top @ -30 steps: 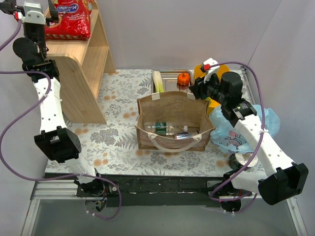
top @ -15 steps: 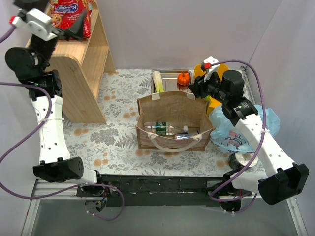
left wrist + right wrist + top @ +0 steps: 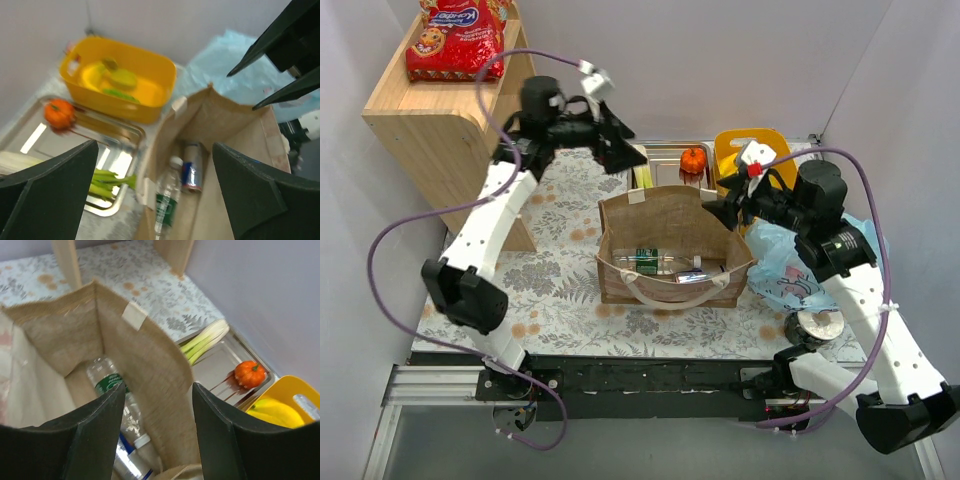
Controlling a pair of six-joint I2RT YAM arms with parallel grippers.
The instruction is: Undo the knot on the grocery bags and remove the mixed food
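Left gripper (image 3: 625,150) and right gripper (image 3: 720,212) are held open and empty by the brown paper bag (image 3: 670,215).
The bottle (image 3: 655,262) inside is best gripped from straight above.

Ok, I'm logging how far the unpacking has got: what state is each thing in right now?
Brown paper bag: upright, open, not emptied.
Clear bottle: lying inside the brown paper bag.
Light-blue plastic bag: crumpled on the table; knot not visible.
Red crisp packet: on the wooden shelf.
Pumpkin: in the steel tray.
Left gripper: open, empty.
Right gripper: open, empty.
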